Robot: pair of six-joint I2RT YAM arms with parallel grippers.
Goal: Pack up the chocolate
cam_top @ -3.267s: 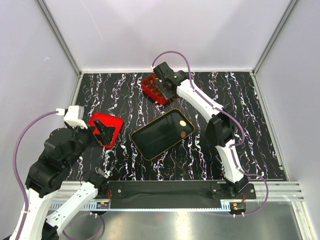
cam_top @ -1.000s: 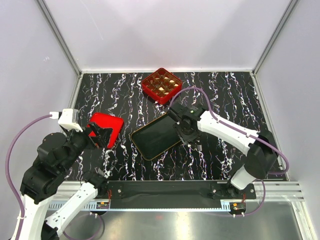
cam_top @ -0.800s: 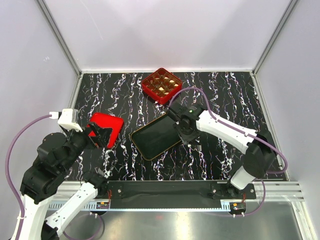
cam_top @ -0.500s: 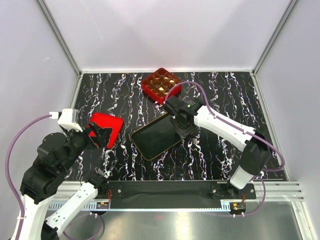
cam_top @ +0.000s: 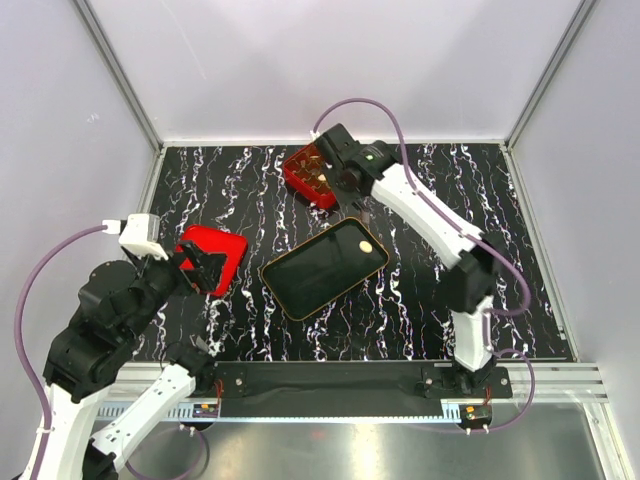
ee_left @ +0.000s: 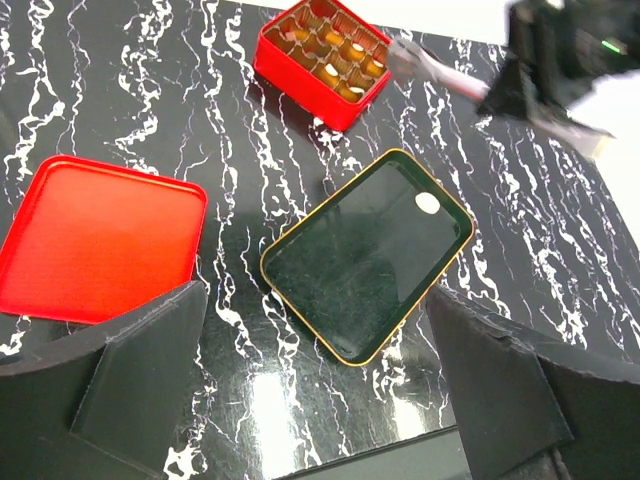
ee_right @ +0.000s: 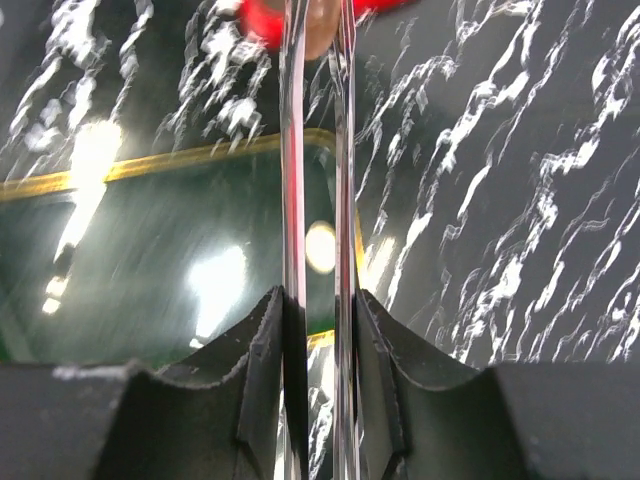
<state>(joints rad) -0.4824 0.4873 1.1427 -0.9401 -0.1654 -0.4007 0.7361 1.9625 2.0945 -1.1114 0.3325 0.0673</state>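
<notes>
Reaching arm, right: stretched to the far side of the table (cam_top: 500, 250), right gripper (cam_top: 330, 176) over the red gridded box (cam_top: 303, 180).
Right tool state: fingers (ee_right: 292, 150) drawn narrow, pinching a brown chocolate piece (ee_right: 318, 30) at their very tips; the wrist view is blurred.
Under the right tips: the box's red edge, just below the held piece.
Boxed chocolates (ee_left: 335, 70): sitting in the grid cells, just beside the right tips; count unclear.
Black tray (cam_top: 300, 285): back of the right tips, toward that arm's base, flat on the table and apart from the box.
Cream chocolate piece (cam_top: 366, 244): lone on the tray, in the corner nearest the right gripper, close to the gold rim.
Left tool state: left gripper (ee_left: 315, 292) spread wide, nothing between the jaws, raised off the table.
Ahead of the left tool: tray first, box beyond it.
Red lid (ee_left: 95, 240): flat on the table, off the left-hand finger in the left wrist view.
</notes>
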